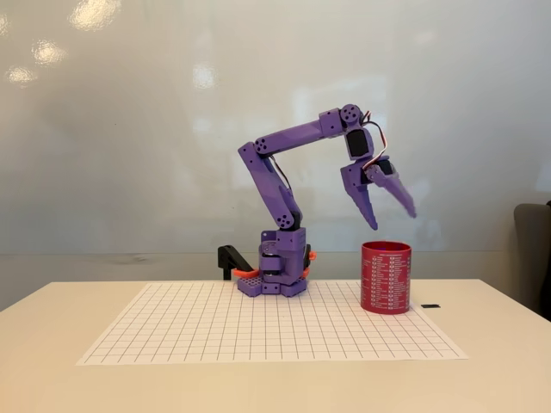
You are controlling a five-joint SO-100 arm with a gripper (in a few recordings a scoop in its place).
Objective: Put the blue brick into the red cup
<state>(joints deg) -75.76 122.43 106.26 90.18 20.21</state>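
Purple claw (393, 217) hangs above red cup (386, 277), jaws apart, nothing visibly held. Blue brick not spotted; looks like post-release, next call is retreat.

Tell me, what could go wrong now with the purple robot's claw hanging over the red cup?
1. The open claw hangs just above the red cup; dropping lower, a finger might hit the rim and tip it.
2. I can't see any blue brick, in the claw or on the grid mat, so I can't tell whether it landed inside.
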